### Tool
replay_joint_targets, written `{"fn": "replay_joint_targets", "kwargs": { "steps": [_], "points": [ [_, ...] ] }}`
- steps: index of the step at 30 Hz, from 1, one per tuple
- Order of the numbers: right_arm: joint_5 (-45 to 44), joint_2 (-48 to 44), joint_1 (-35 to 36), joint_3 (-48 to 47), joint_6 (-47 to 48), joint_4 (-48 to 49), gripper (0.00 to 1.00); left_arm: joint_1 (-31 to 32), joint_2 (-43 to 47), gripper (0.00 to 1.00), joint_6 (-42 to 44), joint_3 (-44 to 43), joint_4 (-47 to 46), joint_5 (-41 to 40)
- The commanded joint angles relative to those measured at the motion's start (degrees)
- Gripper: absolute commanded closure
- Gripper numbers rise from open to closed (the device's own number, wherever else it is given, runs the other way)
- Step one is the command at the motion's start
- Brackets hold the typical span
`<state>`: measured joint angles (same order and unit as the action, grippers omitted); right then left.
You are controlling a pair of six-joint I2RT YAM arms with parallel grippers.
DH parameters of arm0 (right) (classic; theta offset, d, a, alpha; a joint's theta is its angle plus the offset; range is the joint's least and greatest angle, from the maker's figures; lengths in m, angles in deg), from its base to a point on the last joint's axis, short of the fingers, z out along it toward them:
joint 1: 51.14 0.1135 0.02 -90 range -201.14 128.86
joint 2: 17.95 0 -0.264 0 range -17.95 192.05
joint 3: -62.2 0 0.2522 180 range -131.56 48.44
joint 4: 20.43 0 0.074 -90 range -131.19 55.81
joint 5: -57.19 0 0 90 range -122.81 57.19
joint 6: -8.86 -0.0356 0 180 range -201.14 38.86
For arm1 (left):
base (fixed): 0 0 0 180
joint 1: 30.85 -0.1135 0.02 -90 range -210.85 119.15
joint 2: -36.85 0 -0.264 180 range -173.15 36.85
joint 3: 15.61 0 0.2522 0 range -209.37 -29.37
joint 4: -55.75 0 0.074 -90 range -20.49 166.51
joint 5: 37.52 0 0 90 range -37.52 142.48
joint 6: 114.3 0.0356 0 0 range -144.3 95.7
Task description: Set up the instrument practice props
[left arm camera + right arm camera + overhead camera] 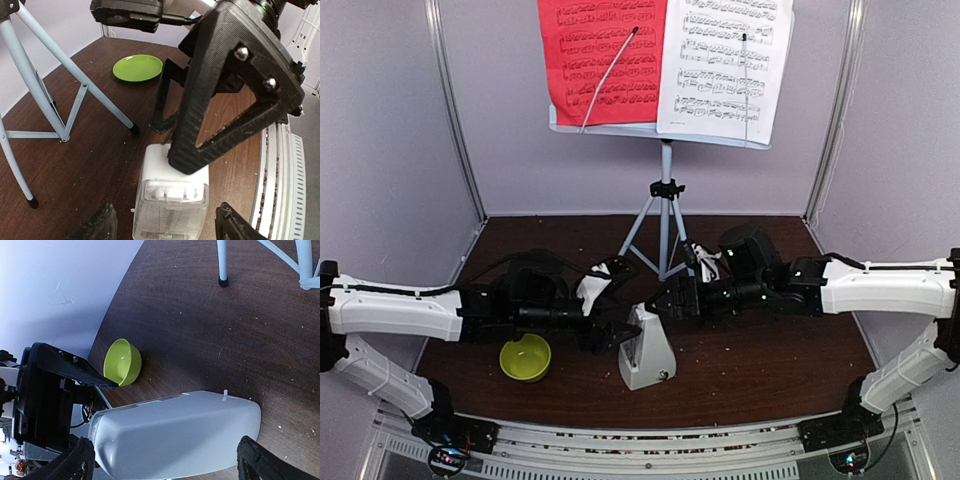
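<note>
The pale music stand stands on its tripod at the back, with the red sheet and the white sheet on its tray. In front of it the small white metronome with its clear cover stands upright on the table. My left gripper is open and straddles the metronome's clear front, with a gap on each side. My right gripper is open wide around the white back. One of its fingers rests on the metronome's top.
A lime-green bowl sits upright left of the metronome, close to the left arm. A lime-green plate sits farther back on the table. Tripod legs spread just behind the grippers. Walls enclose the back and both sides.
</note>
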<state>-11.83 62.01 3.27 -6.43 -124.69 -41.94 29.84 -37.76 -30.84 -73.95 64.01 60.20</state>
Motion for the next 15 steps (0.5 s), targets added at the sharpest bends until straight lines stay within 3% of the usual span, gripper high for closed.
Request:
{"fn": "replay_joint_targets", "kwargs": {
  "steps": [1,15],
  "points": [
    [1.04,0.62,0.48,-0.99,-1.08,1.11,0.0,-0.39,-1.95,0.31,0.14,-2.41,-4.25,0.55],
    [-0.02,1.66,0.51,2.15,-0.15,-2.55,0.01,-0.39,-1.73,0.56,2.0,-2.49,-3.4,0.96]
  ]
}}
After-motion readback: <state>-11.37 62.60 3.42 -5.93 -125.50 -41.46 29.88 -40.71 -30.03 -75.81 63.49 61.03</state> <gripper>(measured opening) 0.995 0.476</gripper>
